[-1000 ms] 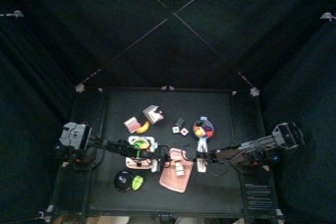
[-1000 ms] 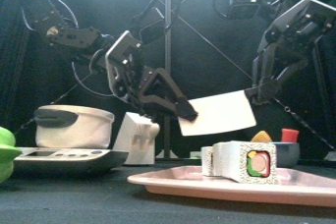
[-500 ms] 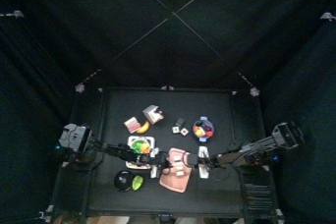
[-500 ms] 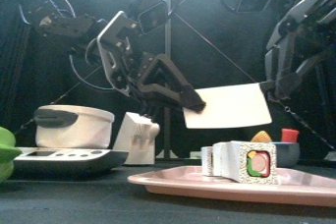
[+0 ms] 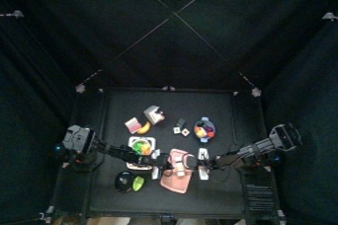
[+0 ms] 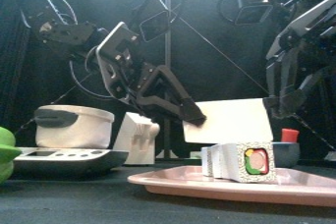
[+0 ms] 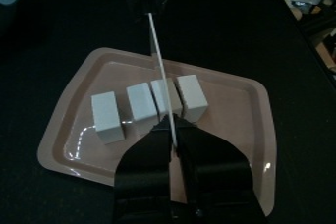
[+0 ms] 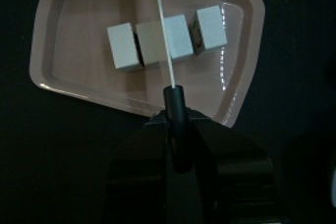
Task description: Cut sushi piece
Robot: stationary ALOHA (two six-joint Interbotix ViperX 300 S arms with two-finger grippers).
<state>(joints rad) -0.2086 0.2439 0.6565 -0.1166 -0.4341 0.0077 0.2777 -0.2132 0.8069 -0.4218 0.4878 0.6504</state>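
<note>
A sushi roll (image 6: 243,159), cut into several white-sided pieces (image 7: 113,112), lies on a pink tray (image 6: 178,180). A knife with a broad white blade (image 6: 234,120) hangs edge-down over it, its lower edge at the roll's top. My left gripper (image 6: 197,113) is shut on the blade's left end. My right gripper (image 6: 278,98) is shut on its right end. In the left wrist view the blade (image 7: 157,61) shows as a thin line across the row of pieces. In the right wrist view it (image 8: 163,31) crosses the middle piece (image 8: 175,36).
A white pot (image 6: 73,125), a grey scale (image 6: 59,159), a green object (image 6: 7,151) and a white block (image 6: 138,135) stand to the left. A red-topped item (image 6: 289,136) stands behind the tray at the right. A colourful dish (image 5: 203,128) sits farther back.
The knife has come down and levelled, from just above the roll to its top. Both arms lowered with it.
</note>
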